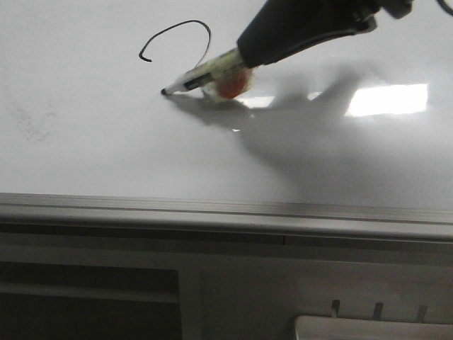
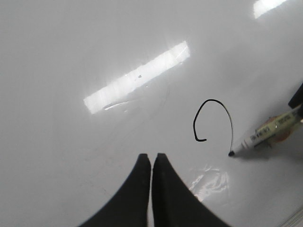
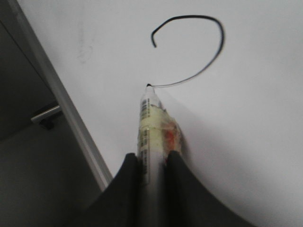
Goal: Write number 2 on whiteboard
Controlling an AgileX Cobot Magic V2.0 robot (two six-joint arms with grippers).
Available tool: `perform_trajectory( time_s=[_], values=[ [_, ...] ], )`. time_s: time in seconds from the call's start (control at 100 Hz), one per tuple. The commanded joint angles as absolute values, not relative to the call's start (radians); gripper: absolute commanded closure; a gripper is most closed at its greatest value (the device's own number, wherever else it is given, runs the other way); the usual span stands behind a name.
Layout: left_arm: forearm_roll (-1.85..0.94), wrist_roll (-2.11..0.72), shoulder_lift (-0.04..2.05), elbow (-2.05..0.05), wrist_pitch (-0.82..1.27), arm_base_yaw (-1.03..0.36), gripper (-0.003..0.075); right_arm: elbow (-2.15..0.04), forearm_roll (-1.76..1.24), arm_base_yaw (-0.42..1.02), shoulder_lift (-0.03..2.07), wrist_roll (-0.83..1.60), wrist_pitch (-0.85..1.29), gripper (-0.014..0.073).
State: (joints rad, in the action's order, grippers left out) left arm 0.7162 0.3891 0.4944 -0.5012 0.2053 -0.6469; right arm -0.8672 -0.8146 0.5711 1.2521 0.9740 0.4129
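The whiteboard (image 1: 106,156) lies flat and glossy. On it is part of the number 2 (image 1: 180,23): a thin black hooked top and a faint diagonal ending at the marker's tip (image 1: 164,91). My right gripper (image 1: 244,49) is shut on the white marker (image 1: 205,73), which is tilted with its tip touching the board. The right wrist view shows the gripper (image 3: 151,158), the marker (image 3: 150,123) and the stroke (image 3: 220,42). My left gripper (image 2: 151,156) is shut and empty above bare board, beside the stroke (image 2: 213,100) and the marker (image 2: 270,132).
The board's grey bottom rail (image 1: 212,212) runs along the near edge, also in the right wrist view (image 3: 61,99). A bright light reflection (image 1: 386,99) lies at the right. Faint grey smudges (image 1: 32,120) mark the left. A white object (image 1: 368,327) sits below the rail.
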Motion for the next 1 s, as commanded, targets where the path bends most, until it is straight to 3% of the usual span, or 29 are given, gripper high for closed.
perform_trajectory(
  time_s=[0.0,0.31,0.74,0.99],
  values=[
    [0.723,0.401,0.500,-0.539,0.138,-0.642,0.0741,-0.885,-0.787,0.606,1.269,0.966,0.323,0.0642],
    [0.723,0.401,0.500,-0.539,0.138,-0.642,0.0741,-0.883,-0.787,0.633,1.266,0.954,0.314,0.0642],
    [0.725,0.401,0.500,-0.539,0.119,-0.642,0.0741,-0.777,-0.758,0.407,1.101,0.909,0.475,0.0642],
    [0.725,0.401,0.500,-0.539,0.047,-0.646,0.0741,-0.810,-0.758,0.433,1.047,0.910,0.550,0.0642]
  ],
)
